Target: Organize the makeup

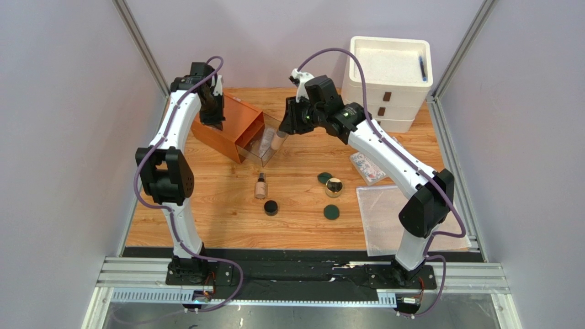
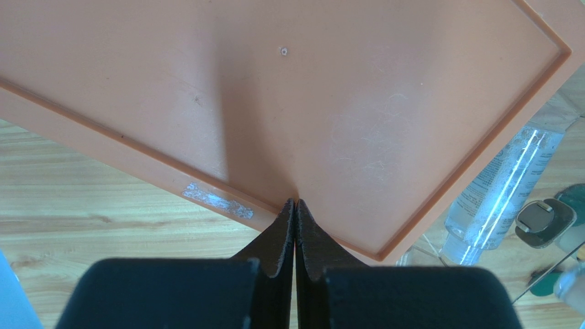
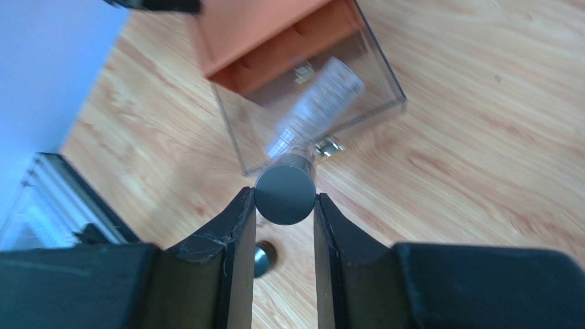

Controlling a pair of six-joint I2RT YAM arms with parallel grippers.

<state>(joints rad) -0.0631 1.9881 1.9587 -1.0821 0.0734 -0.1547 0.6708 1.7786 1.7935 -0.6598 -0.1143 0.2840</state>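
Orange box (image 1: 230, 123) sits far left. Left gripper (image 2: 295, 205), jaws fully closed and empty, touches the top of the box. Right gripper (image 3: 281, 205), partly open, clamps the dark-capped beige tube (image 3: 317, 103) over the pulled-out clear drawer (image 1: 264, 152).

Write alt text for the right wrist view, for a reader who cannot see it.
The right hand grips a beige tube by its dark round cap, pointing it down toward a clear drawer that stands pulled out of an orange box. The box and drawer sit on a light wooden table; the clear tube in the drawer looks blurred.
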